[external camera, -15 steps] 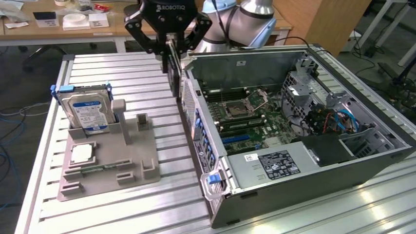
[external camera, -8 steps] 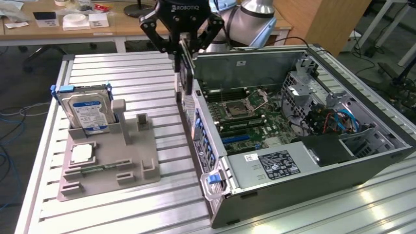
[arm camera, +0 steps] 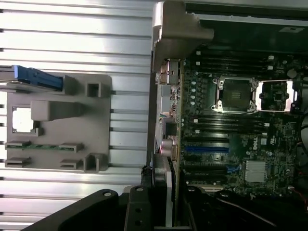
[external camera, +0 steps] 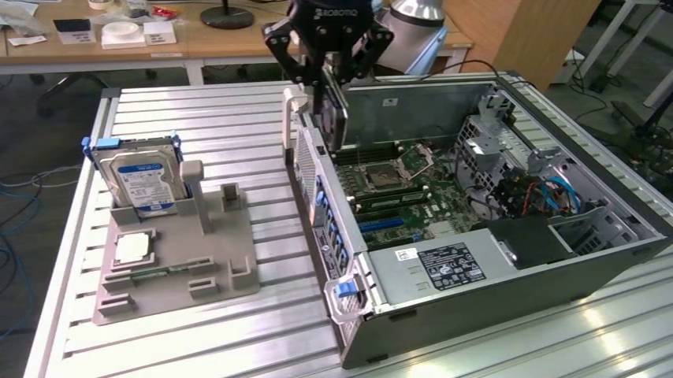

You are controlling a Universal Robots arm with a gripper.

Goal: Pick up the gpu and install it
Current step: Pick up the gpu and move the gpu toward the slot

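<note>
The gpu (external camera: 336, 118), a thin dark card, hangs upright and edge-on from my gripper (external camera: 334, 79), which is shut on its top edge. It hovers above the open computer case (external camera: 462, 276), over the motherboard (external camera: 405, 185). In the wrist view the gpu (arm camera: 167, 190) shows edge-on with its silver bracket between the dark fingers (arm camera: 137, 209) of my gripper (arm camera: 166, 211). It hangs beside the case's rear wall, close to the blue expansion slot (arm camera: 207, 149).
A grey holder tray (external camera: 210, 276) on the slatted metal table carries a hard drive (external camera: 142, 181) standing upright, a square CPU chip (external camera: 131, 248) and a memory stick (external camera: 158, 272). Inside the case sit the CPU socket (external camera: 384, 172) and the power supply (external camera: 447, 264). A wooden desk (external camera: 126, 43) stands behind.
</note>
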